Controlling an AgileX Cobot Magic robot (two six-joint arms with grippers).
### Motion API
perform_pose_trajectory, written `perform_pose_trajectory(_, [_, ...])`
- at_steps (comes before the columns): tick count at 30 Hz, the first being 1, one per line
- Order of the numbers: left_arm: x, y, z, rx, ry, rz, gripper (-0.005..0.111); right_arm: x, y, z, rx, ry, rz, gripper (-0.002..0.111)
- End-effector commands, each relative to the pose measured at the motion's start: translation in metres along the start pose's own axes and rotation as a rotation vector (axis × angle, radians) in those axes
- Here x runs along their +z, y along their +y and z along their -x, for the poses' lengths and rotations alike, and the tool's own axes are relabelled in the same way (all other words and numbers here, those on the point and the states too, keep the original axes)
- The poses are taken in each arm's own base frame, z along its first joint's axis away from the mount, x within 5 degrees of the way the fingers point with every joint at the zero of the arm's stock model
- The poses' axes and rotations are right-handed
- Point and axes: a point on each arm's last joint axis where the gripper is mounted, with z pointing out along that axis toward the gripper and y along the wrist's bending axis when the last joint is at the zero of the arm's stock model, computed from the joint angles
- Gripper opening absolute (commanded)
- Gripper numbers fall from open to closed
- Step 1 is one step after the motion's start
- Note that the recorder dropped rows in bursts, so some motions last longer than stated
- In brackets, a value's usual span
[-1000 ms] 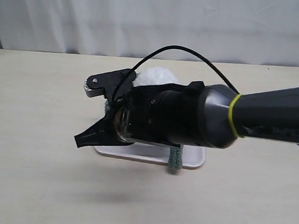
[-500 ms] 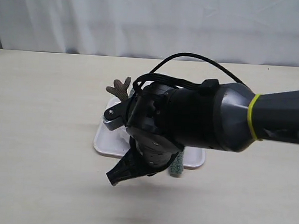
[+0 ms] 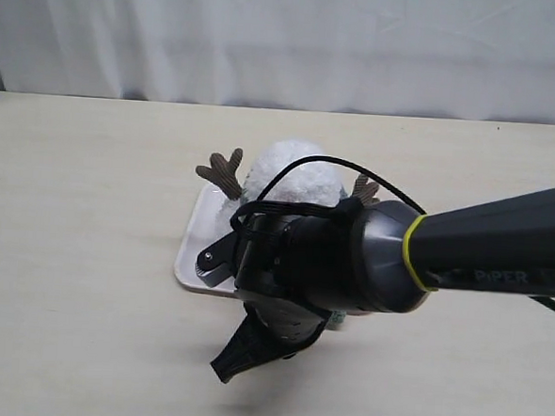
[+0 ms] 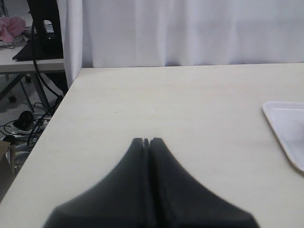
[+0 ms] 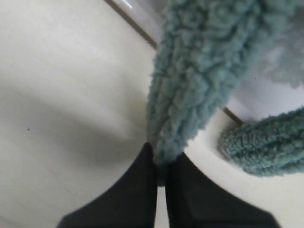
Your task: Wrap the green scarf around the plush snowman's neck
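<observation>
The plush snowman (image 3: 294,171) stands on a white tray (image 3: 195,250), its brown branch arms (image 3: 221,173) sticking out; my right arm hides its lower body and neck. My right gripper (image 5: 162,164) is shut on a fold of the green scarf (image 5: 199,71), which rises from the jaws toward the tray; another rounded scarf end (image 5: 266,142) lies beside it. In the exterior view this gripper (image 3: 232,364) points down at the table in front of the tray. My left gripper (image 4: 147,140) is shut on nothing, above bare table beside the tray (image 4: 285,128).
A white curtain (image 3: 288,39) backs the beige table (image 3: 72,327). The table's left edge (image 4: 57,114) drops off to cables and a desk beyond. My right arm (image 3: 482,249) reaches in from the right across the tray's front.
My right arm has rolled and dropped toward the table's front with the scarf in its jaws, uncovering the snowman's head and both branch arms.
</observation>
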Motion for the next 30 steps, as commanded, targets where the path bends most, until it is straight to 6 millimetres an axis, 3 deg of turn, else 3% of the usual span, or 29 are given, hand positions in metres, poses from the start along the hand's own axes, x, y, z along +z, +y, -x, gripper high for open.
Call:
perform_pose_trajectory(1, [0.000, 0.000, 0.000, -0.002, -0.010, -0.001, 0.000, -0.002, -0.001, 0.000, -0.014, -0.008, -0.003, 0.004])
perform_pose_trajectory(7, [0.000, 0.000, 0.000, -0.002, -0.010, -0.001, 0.000, -0.003, -0.001, 0.000, -0.011, -0.010, 0.000, 0.007])
perform_pose_trajectory(13, [0.000, 0.000, 0.000, -0.002, -0.010, -0.001, 0.000, -0.017, -0.004, 0.001, 0.016, -0.027, 0.028, 0.037])
perform_pose_trajectory(17, [0.000, 0.000, 0.000, -0.002, -0.010, -0.001, 0.000, -0.038, -0.010, -0.001, 0.054, -0.032, 0.052, 0.056])
perform_pose_trajectory(30, [0.000, 0.000, 0.000, -0.002, -0.010, -0.001, 0.000, -0.101, -0.036, -0.016, 0.103, -0.057, 0.074, 0.058])
